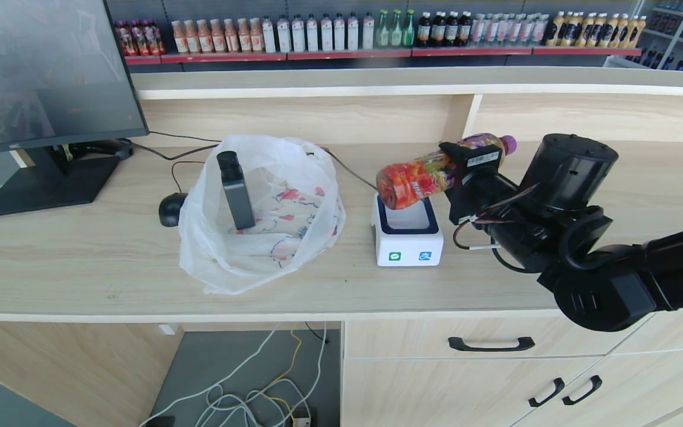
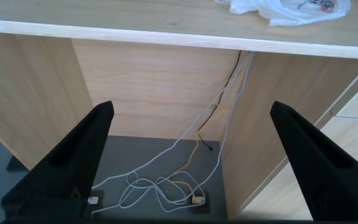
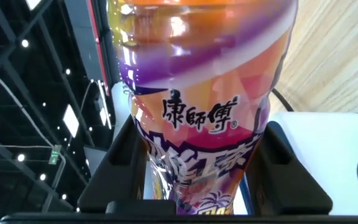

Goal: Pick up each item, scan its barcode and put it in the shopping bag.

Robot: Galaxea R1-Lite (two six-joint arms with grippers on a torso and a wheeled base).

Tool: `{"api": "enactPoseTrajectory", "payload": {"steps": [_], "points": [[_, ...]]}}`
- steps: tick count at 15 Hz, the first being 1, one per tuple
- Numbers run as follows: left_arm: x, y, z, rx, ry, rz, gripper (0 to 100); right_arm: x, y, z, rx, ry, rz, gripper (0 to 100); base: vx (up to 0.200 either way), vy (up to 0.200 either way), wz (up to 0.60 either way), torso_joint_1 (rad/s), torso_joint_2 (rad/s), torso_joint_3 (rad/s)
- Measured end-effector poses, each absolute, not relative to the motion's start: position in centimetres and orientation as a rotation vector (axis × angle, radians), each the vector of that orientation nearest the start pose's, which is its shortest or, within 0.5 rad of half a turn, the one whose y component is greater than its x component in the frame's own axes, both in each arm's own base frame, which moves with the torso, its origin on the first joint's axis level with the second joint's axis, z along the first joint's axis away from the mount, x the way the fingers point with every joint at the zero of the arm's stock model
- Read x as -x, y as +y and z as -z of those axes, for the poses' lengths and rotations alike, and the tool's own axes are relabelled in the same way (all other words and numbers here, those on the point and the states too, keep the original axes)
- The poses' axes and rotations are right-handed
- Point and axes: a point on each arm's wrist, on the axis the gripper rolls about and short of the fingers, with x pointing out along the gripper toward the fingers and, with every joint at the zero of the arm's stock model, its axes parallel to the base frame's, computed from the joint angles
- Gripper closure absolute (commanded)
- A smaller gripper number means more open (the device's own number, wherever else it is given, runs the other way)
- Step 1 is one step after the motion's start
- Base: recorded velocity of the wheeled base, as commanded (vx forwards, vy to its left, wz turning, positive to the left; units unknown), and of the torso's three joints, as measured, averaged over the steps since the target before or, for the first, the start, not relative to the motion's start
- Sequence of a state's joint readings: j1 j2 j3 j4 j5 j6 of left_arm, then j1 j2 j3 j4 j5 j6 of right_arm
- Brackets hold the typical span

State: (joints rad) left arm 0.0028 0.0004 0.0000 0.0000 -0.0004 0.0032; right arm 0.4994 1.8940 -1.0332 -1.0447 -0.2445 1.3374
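Progress: one item, a dark flat container (image 1: 236, 190), stands upright inside the white shopping bag (image 1: 258, 237) on the counter (image 1: 80, 267), so that one looks finished. The second item, a juice bottle (image 1: 424, 175), is at the scan step, I judge. It is in the air, lying nearly level, with its base over the glass window of the white scanner (image 1: 407, 234) and its purple cap pointing away from the bag. I cannot tell whether the base touches the scanner. Left to do for this bottle: get the scan, then carry it to the bag just beside the scanner.

Right arm: it comes in from the right side of the counter, wrist turned toward the scanner. The right gripper (image 1: 463, 166) is clamped on the bottle's upper body, one finger on each side of the label.

Left arm: the left gripper (image 2: 191, 107) is in front of the counter edge, fingers spread wide and holding nothing, facing the open bay with the loose cables (image 2: 166, 186).
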Motion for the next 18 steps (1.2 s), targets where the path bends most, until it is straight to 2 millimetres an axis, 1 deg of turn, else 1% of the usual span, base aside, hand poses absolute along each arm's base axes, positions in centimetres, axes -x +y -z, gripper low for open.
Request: {"api": "enactPoseTrajectory", "payload": {"steps": [5,9,13,18], "points": [[2.3,0.0,-7.5,-0.003,0.000,-0.002,0,-31.1,16.5,-24.7,-1.258,-0.055,-0.395,100,0.000,0.000,0.00,0.000,0.00,0.000],[2.3,0.0,-7.5,-0.003,0.000,-0.002,0,-30.0,16.1,-26.4,-1.155,-0.110,-0.428,100,0.000,0.000,0.00,0.000,0.00,0.000],[2.3,0.0,-7.5,-0.003,0.000,-0.002,0,-28.9,15.4,-27.9,-0.947,-0.194,-0.423,100,0.000,0.000,0.00,0.000,0.00,0.000],[2.3,0.0,-7.5,-0.006,0.000,-0.001,0,-27.3,15.1,-29.5,-0.632,-0.300,-0.401,100,0.000,0.000,0.00,0.000,0.00,0.000]]}}
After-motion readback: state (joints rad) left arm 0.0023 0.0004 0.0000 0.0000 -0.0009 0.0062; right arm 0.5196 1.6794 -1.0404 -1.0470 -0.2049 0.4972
